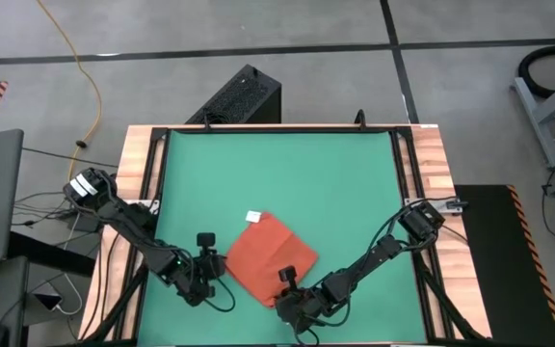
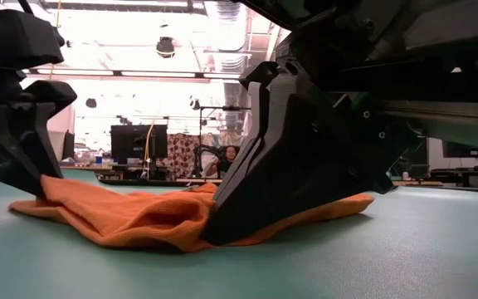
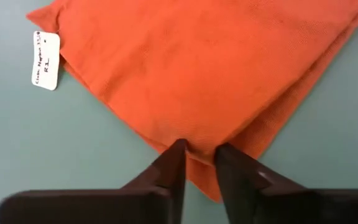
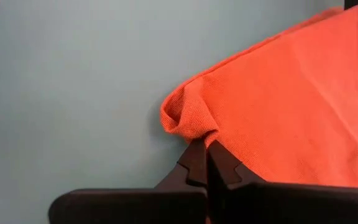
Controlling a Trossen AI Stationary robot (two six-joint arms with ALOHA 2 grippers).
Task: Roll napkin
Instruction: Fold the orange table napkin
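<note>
While the orange napkin (image 1: 271, 254) lay folded on the green table (image 1: 355, 183), low and centre in the overhead frame, the right gripper (image 4: 207, 160) was clenched on its bunched corner. The left gripper (image 3: 199, 155) pinched the opposite edge, fingers slightly parted.

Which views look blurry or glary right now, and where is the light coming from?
Low view: bright ceiling lights wash out the room behind, and the near arm housing is dark against them. Left wrist view: the tag on the napkin reads fairly sharp, the claw base soft.
</note>
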